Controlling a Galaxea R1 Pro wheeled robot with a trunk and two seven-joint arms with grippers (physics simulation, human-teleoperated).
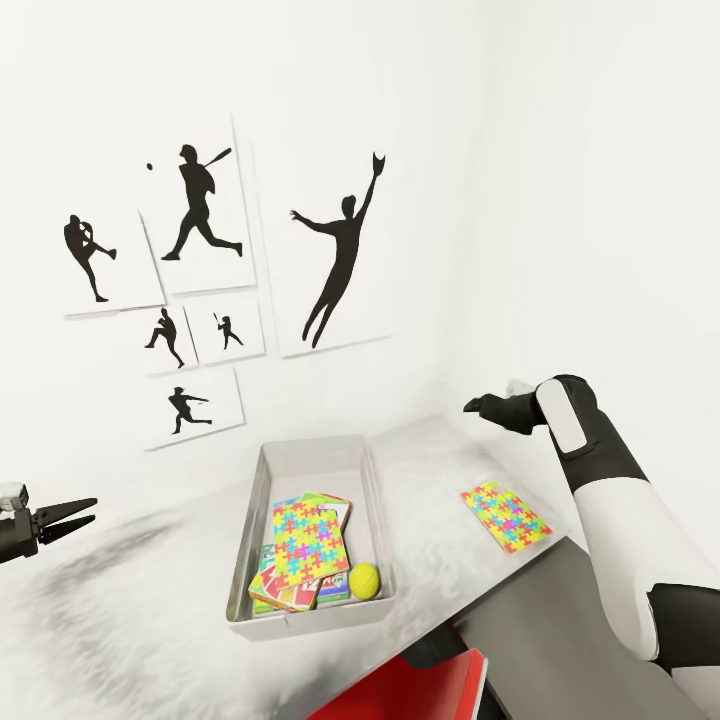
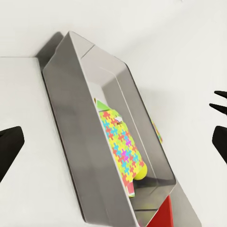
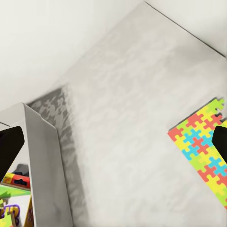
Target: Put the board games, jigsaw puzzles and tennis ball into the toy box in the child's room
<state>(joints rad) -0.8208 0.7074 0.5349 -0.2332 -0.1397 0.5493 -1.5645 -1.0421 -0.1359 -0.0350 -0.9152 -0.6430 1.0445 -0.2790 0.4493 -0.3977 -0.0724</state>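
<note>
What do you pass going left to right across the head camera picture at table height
Left gripper → toy box → tennis ball inside it → jigsaw puzzle on the table → right arm.

Toy box (image 1: 303, 462) holds a jigsaw puzzle (image 1: 310, 537), ball (image 1: 364, 580), seemingly board games (image 1: 287, 594).

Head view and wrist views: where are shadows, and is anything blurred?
Head view: a soft dark shadow lies on the table left of the toy box; edges look sharp. Right wrist view: a mottled shadow beside the box wall; the puzzle is crisp.
</note>
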